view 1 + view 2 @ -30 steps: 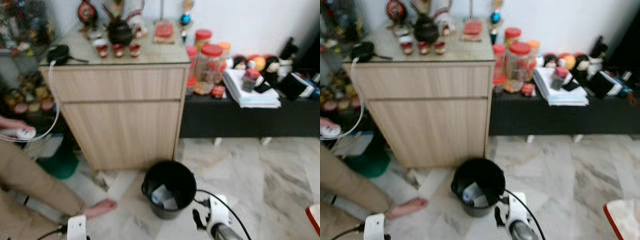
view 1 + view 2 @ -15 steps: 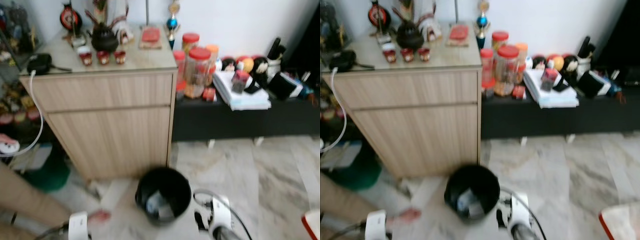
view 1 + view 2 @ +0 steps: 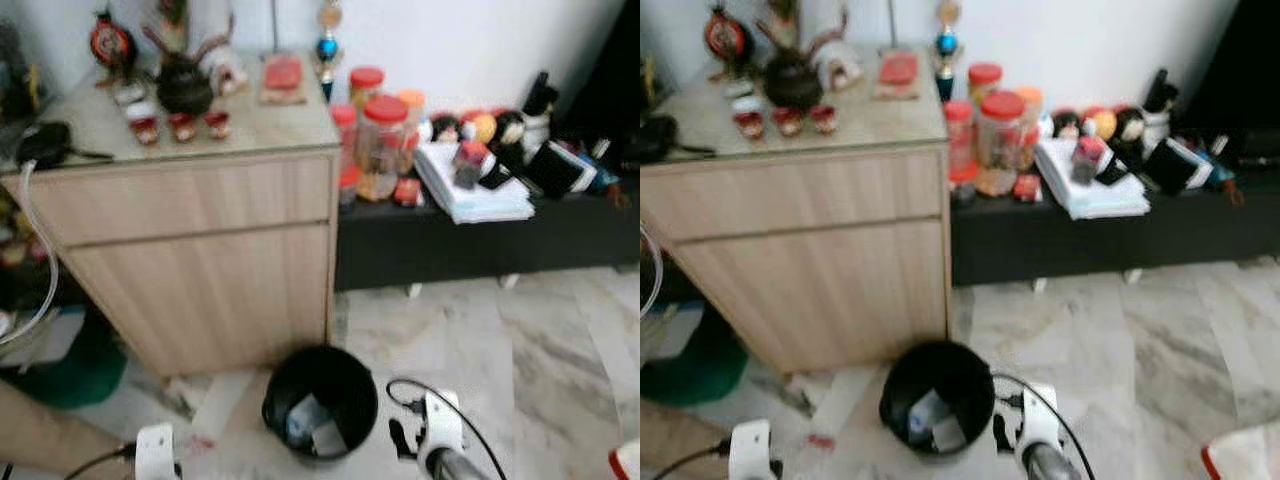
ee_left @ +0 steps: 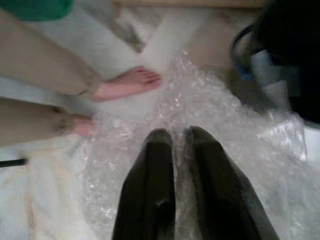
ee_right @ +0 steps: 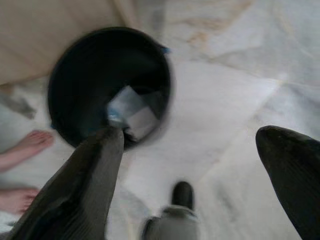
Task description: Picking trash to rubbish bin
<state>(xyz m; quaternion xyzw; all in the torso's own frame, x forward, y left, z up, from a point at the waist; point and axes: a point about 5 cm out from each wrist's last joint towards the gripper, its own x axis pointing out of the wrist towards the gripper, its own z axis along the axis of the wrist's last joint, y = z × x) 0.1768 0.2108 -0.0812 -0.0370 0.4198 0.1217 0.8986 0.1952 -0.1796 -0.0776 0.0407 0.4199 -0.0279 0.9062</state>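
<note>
Bubble wrap [image 4: 210,130], clear and crumpled, is pinched between the two black fingers [image 4: 150,200] of my left gripper [image 4: 175,137], which are drawn narrow with only a thin strip of the wrap between them. The sheet spreads out past the fingertips and hangs over the pale marble floor [image 3: 560,340]. Beyond it in my left wrist view I see a person's bare foot [image 4: 129,82] and beige trouser legs [image 4: 40,65] on the floor, with the dark rim of the rubbish bin [image 3: 320,400] just to one side of the wrap.

The bin, black and round, stands on the floor directly in front of a light wooden cabinet [image 3: 195,255]; pieces of white paper [image 5: 131,112] already lie in its bottom. My right gripper [image 5: 200,150] hangs above the floor beside the bin with its fingers spread wide and nothing between them.

To the robot's right of the cabinet, a low black bench [image 3: 480,245] carries red-lidded jars [image 3: 380,140], a stack of papers [image 3: 470,195] and small ornaments. The cabinet top holds a dark teapot [image 3: 185,90] and small red cups [image 3: 182,125].
</note>
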